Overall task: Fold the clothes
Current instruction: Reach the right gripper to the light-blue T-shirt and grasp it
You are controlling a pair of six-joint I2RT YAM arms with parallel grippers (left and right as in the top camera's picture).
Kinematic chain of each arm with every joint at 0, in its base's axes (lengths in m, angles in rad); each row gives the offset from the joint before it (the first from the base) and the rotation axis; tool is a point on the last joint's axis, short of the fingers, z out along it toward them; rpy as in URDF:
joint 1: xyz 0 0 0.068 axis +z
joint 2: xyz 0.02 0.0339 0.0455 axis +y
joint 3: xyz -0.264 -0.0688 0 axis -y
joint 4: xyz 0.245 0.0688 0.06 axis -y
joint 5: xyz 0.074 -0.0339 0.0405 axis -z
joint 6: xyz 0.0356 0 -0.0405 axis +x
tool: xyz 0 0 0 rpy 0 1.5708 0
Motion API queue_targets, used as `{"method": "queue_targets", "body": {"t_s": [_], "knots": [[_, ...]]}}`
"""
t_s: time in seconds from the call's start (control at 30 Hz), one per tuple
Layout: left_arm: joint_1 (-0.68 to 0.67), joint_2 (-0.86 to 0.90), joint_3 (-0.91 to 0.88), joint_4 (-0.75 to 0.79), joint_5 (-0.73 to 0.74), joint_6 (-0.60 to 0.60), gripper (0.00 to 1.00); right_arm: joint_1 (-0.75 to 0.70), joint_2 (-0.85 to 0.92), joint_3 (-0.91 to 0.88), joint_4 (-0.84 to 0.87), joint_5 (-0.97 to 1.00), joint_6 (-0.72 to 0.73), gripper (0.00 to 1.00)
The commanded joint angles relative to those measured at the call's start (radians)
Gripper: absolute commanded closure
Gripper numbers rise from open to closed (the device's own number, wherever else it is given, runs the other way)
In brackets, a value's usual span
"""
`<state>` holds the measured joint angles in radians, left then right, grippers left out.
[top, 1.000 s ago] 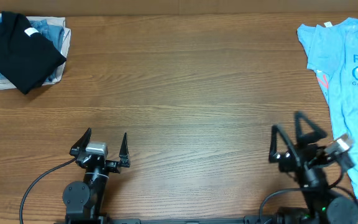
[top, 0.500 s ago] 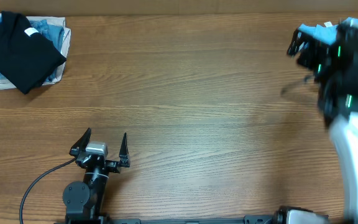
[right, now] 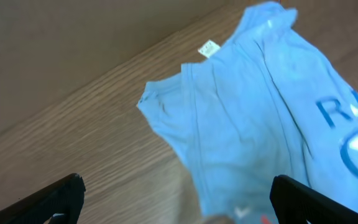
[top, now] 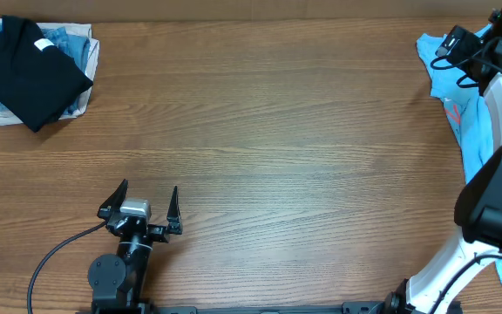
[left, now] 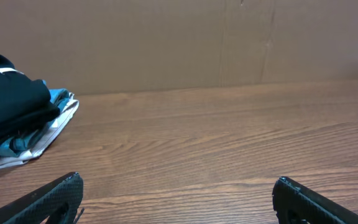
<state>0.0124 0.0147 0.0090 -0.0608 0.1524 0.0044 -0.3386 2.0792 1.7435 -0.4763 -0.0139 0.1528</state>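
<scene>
Hovering at the far right of the wooden worktop [top: 277, 131], my right claw [top: 453, 54] hangs spread over the crumpled light sky-blue t-shirt [top: 476, 131]; my left claw [top: 142, 202] sits spread, well apart. Left wrist: a folded black-topped pile [left: 17, 118] ahead-left, a sliver of the t-shirt at the far right edge. Right wrist: the collar lies just ahead of the claw. Folding isn't begun; next, I judge, descend and pinch an edge.

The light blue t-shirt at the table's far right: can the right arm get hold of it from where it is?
Probably yes. The right gripper hovers open above the collar end of the t-shirt, and nothing lies between them. Its wrist view shows the cloth between the spread jaws.
</scene>
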Motion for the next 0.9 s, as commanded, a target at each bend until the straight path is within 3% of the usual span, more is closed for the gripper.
{"method": "queue_targets", "body": {"t_s": [0.0, 0.27, 0.63, 0.73, 0.87], "knots": [[-0.006, -0.01, -0.004, -0.002, -0.006, 0.022, 0.0, 0.003, 0.053, 0.04, 0.036, 0.017, -0.119, 0.0], [-0.006, -0.01, -0.004, -0.002, -0.006, 0.022, 0.0, 0.003, 0.172, 0.04, 0.048, 0.121, -0.288, 0.03], [-0.006, -0.01, -0.004, -0.002, -0.006, 0.022, 0.0, 0.003, 0.25, 0.04, 0.049, 0.118, -0.323, 0.17], [-0.006, -0.01, -0.004, -0.002, -0.006, 0.022, 0.0, 0.004, 0.266, 0.04, 0.044, 0.118, -0.338, 0.25], [-0.006, -0.01, -0.004, -0.002, -0.006, 0.022, 0.0, 0.005, 0.303, 0.04, 0.042, 0.135, -0.352, 0.24]]}}
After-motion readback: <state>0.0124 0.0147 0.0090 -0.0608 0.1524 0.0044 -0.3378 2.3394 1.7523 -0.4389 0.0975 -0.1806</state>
